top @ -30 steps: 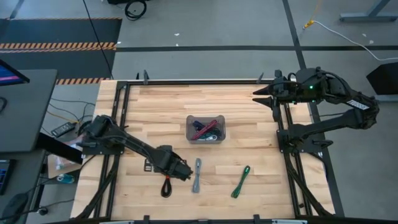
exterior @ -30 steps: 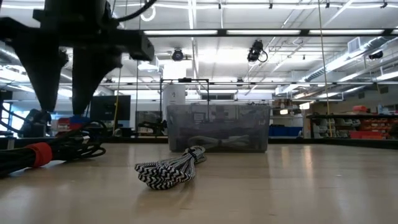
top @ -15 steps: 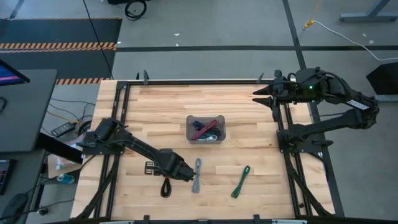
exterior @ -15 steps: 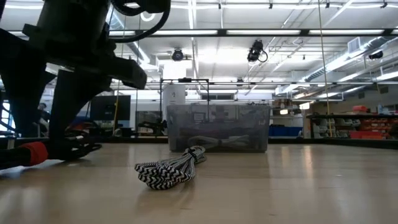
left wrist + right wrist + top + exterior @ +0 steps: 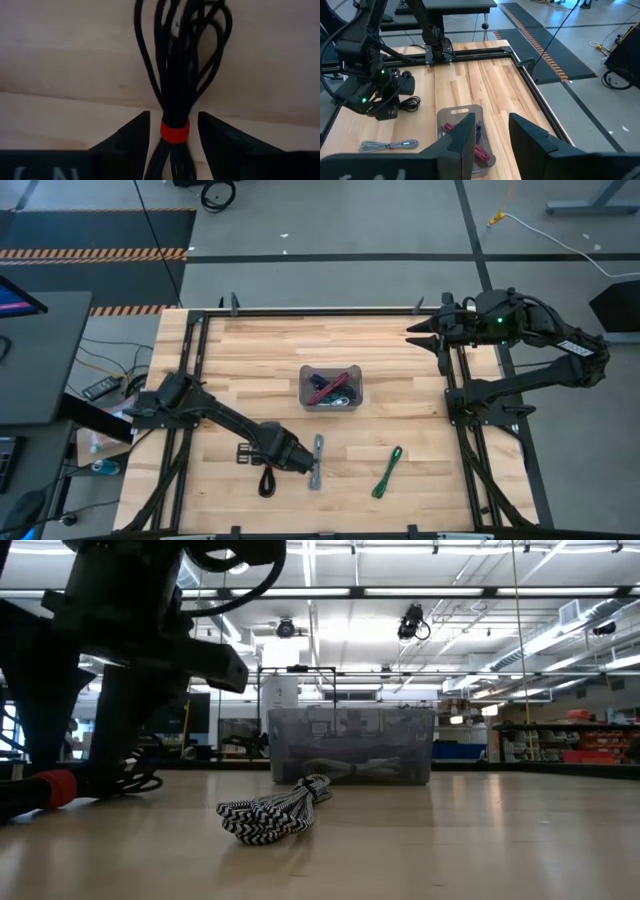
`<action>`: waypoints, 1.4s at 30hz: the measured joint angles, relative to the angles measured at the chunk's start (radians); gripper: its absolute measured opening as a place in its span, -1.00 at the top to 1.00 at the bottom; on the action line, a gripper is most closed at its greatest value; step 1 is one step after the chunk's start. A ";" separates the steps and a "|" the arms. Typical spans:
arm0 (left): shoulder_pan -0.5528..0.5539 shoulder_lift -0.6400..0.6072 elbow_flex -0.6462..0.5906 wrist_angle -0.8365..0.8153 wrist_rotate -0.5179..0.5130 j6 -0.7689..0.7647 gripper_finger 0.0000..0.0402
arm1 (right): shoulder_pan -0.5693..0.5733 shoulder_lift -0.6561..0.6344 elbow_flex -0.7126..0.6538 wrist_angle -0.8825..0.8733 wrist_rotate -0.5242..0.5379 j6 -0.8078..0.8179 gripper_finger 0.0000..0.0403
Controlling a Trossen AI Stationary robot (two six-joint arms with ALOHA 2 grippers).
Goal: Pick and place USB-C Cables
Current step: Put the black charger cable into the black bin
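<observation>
Three cable bundles lay loose on the wooden surface (image 5: pixel 400 380), all on the near side of the one translucent grey bin (image 5: pixel 331 387) — a black cable (image 5: pixel 176 70) with a red tie (image 5: pixel 175 131), a grey-and-white braided cable (image 5: pixel 317 461) beside it, and a green cable (image 5: pixel 387 472) farther along. Inside the bin were more cables, a maroon one (image 5: pixel 333 385) and a purple one (image 5: pixel 478 132) among them; the full count there could not be made out. The left gripper (image 5: pixel 174 132) was down at the surface near the bin's front corner, its jaws part open and standing on either side of the black cable at the red tie, with a small gap on each side — not yet clamped on it. The right gripper (image 5: pixel 490 135) waited at the far right edge of the surface, well away from the bin, its jaws part open and holding nothing.
</observation>
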 joint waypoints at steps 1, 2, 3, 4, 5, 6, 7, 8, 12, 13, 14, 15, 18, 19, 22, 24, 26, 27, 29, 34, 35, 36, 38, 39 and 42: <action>0.000 0.002 0.000 0.004 0.001 -0.001 0.13 | 0.000 0.000 0.000 0.000 0.000 0.000 0.38; 0.000 0.005 0.000 0.006 0.002 -0.001 0.13 | 0.000 0.000 0.000 0.001 0.000 -0.001 0.38; 0.000 0.008 0.000 0.007 0.000 -0.002 0.13 | 0.000 0.000 0.000 0.003 0.000 -0.003 0.38; 0.001 0.013 0.000 0.017 -0.003 -0.002 0.13 | 0.000 0.000 0.000 0.004 0.000 -0.004 0.38; 0.001 0.017 0.000 0.019 -0.004 -0.001 0.13 | 0.000 0.000 0.000 0.004 0.000 -0.004 0.38; 0.001 0.022 0.000 0.020 -0.008 0.002 0.13 | 0.000 0.000 0.000 0.005 0.000 -0.005 0.38; 0.001 0.034 0.001 0.032 -0.010 0.004 0.13 | 0.000 0.000 0.000 0.007 0.000 -0.005 0.38; 0.001 0.044 0.001 0.040 -0.010 0.004 0.13 | 0.000 0.000 0.000 0.009 0.000 -0.005 0.38; 0.001 0.078 0.003 0.070 0.000 0.028 0.13 | 0.000 0.000 0.000 0.009 0.000 -0.006 0.38; 0.002 0.082 0.005 0.074 0.000 0.039 0.14 | 0.000 0.000 0.000 0.009 -0.001 -0.006 0.38; 0.002 0.082 0.003 0.078 0.001 0.042 0.14 | 0.000 -0.001 0.000 0.009 -0.001 -0.006 0.38; 0.002 0.082 0.003 0.078 0.000 0.042 0.16 | 0.000 -0.001 0.000 0.009 0.000 -0.005 0.38; 0.006 0.078 0.003 0.080 -0.001 0.060 0.33 | 0.000 -0.002 0.000 0.009 0.000 -0.006 0.38; 0.009 0.078 0.003 0.083 0.000 0.077 0.42 | 0.000 -0.002 0.000 0.009 0.000 -0.007 0.38; 0.016 0.078 0.003 0.089 0.001 0.143 0.78 | 0.000 -0.002 0.000 0.009 0.000 -0.007 0.38; 0.020 0.078 0.002 0.090 0.005 0.180 0.80 | 0.000 -0.002 0.000 0.009 0.000 -0.007 0.38; 0.028 0.078 0.004 0.085 0.006 0.209 0.80 | 0.000 -0.004 0.000 0.009 0.000 -0.007 0.38; 0.034 0.070 0.008 0.079 0.008 0.232 0.80 | 0.000 -0.004 0.000 0.009 0.000 -0.007 0.38; 0.052 0.058 0.020 0.044 0.013 0.278 0.80 | 0.000 -0.005 0.000 0.009 0.000 -0.003 0.38; 0.124 -0.050 0.127 -0.201 -0.151 0.366 0.80 | 0.000 -0.005 0.000 0.016 0.000 -0.002 0.38; 0.140 -0.070 0.158 -0.256 -0.200 0.396 0.80 | 0.000 -0.005 0.000 0.015 0.000 -0.002 0.38; 0.155 -0.084 0.192 -0.324 -0.257 0.428 0.80 | 0.000 -0.005 0.000 0.016 0.003 -0.002 0.38; 0.194 -0.115 0.271 -0.423 -0.363 0.543 0.80 | 0.000 -0.005 0.000 0.015 0.008 -0.002 0.38; 0.217 -0.131 0.319 -0.448 -0.410 0.641 0.80 | 0.000 -0.005 0.000 0.015 0.009 -0.001 0.38; 0.308 -0.156 0.432 -0.455 -0.457 1.062 0.80 | 0.000 -0.004 0.000 0.015 0.009 -0.003 0.38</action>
